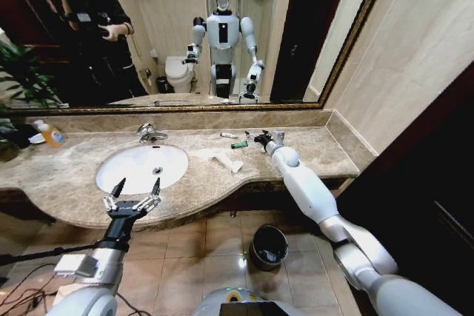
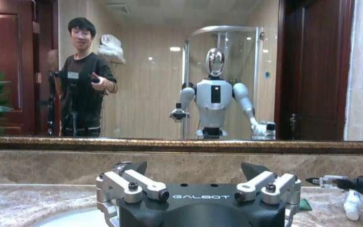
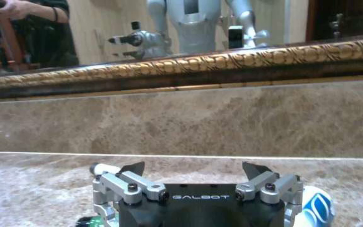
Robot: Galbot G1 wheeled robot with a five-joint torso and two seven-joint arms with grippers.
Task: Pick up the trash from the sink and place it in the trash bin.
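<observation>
The white oval sink [image 1: 141,169] is set in the marble counter, and no litter shows inside it. The trash lies on the counter to its right: crumpled white paper [image 1: 222,157], a green mini tube [image 1: 238,144] and a white mini tube [image 1: 228,135]. My right gripper [image 1: 253,138] hovers open just right of the tubes; its wrist view shows the open gripper [image 3: 193,169], a white tube [image 3: 103,168] and a blue-marked tube [image 3: 315,208] close below. My left gripper [image 1: 139,183] is open and holds nothing over the sink's front rim. The dark trash bin [image 1: 268,246] stands on the floor below the counter.
A chrome faucet [image 1: 150,133] stands behind the basin. A clear bottle of orange liquid [image 1: 50,135] sits at the far left by a plant. The mirror and backsplash [image 3: 188,123] close off the back, and a dark wall panel bounds the right.
</observation>
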